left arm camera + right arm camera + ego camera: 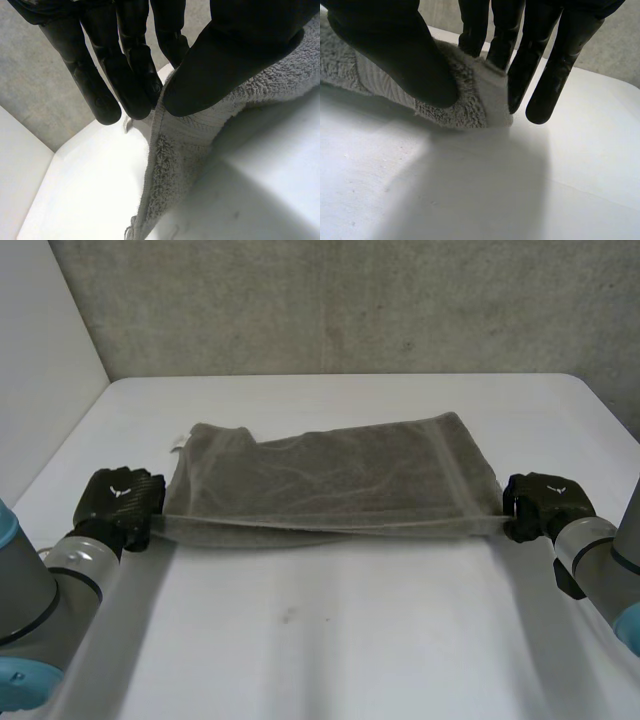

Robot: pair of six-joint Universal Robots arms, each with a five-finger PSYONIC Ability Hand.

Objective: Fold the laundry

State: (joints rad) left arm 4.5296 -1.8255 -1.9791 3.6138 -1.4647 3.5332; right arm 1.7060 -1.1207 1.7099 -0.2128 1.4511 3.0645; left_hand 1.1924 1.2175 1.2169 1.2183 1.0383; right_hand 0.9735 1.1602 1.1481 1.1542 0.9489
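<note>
desk [330, 640]: white. The near half is bare apart from a tiny dark speck around the middle.
left robot hand [120, 502]: sits by the desk's left edge, about halfway back. In its wrist view the thumb [235, 55] is clamped down on the towel's [180, 165] woven hem with the fingers [135, 75] on the other side, so it's pinching that near-left corner.
right robot hand [540, 505]: same deal by the desk's right edge. Its thumb [390, 50] is on top of the fluffy end of the towel [465, 100] and its fingers [545, 75] are behind it, so it's pinching the near-right corner.
towel [330, 480]: grey terry, spread sideways across the middle of the desk. Its near edge is pulled pretty much straight between the two hands and held just off the surface, with a shadow under it. The rest slopes back toward the desk's far edge, and a woven band runs across it near the right end.
tag [178, 447]: a little white one poking out at the towel's far-left corner.
wall [350, 300]: grey, rough-looking, right behind the desk's far edge.
</note>
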